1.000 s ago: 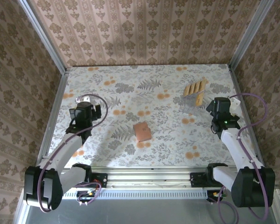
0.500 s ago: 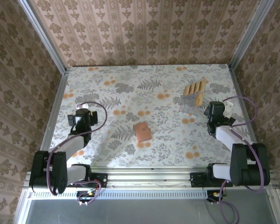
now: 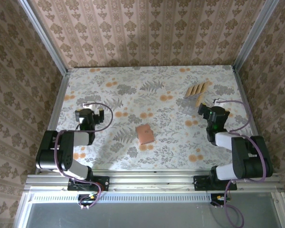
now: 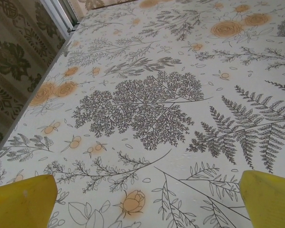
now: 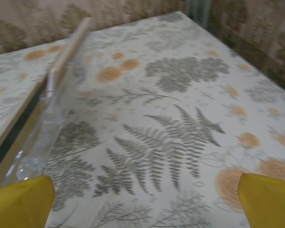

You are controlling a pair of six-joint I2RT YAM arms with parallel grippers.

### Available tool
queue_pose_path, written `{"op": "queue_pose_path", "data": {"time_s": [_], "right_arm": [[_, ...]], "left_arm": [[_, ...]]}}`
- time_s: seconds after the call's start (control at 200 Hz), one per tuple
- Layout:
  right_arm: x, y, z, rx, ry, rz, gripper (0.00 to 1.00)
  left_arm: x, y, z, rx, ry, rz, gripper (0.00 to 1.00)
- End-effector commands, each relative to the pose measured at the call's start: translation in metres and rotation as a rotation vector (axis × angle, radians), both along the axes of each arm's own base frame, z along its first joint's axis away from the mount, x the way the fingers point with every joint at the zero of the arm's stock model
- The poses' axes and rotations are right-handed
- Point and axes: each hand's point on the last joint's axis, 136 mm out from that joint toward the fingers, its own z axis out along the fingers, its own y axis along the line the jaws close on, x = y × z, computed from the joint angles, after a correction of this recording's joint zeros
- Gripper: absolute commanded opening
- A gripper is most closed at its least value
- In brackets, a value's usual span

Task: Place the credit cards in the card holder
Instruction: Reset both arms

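Right gripper [image 3: 204, 111] stood with its jaws spread wide and nothing between them, low over the tabletop [image 3: 171, 76] near the right edge. Just beyond its fingertips [image 5: 19, 199], and slightly to the left, rose a clear stand [image 5: 40, 130]. It carried the credit cards [image 3: 198, 89] on edge, in a row that ran diagonally toward the far right corner. That made the right arm plainly the nearer one for a first pick. Left gripper [image 3: 89, 114], equally agape and empty, sat by the left edge, well apart from the cards. Card holder [image 3: 145, 134] lay closed, by the look of it, mid-tabletop toward the near edge, between both arms.
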Motion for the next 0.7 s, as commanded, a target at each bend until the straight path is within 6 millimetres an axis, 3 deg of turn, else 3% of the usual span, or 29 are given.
{"op": "queue_pose_path", "data": {"time_s": [0.0,0.07,0.335,0.695], "right_arm": [[0.011,0.027,0.007,-0.070,-0.060,0.148,1.00],[0.013,0.028,0.004,-0.092,-0.114,0.151,1.00],[0.022,0.027,-0.005,-0.065,-0.012,0.146,1.00],[0.020,0.027,-0.002,-0.102,-0.021,0.117,1.00]], "left_arm": [[0.015,-0.001,0.020,-0.044,-0.069,-0.038,1.00],[0.014,-0.002,0.010,-0.079,-0.075,-0.070,1.00],[0.016,-0.001,0.011,-0.095,-0.075,-0.078,1.00],[0.014,-0.010,0.013,-0.068,-0.091,-0.123,1.00]]}}
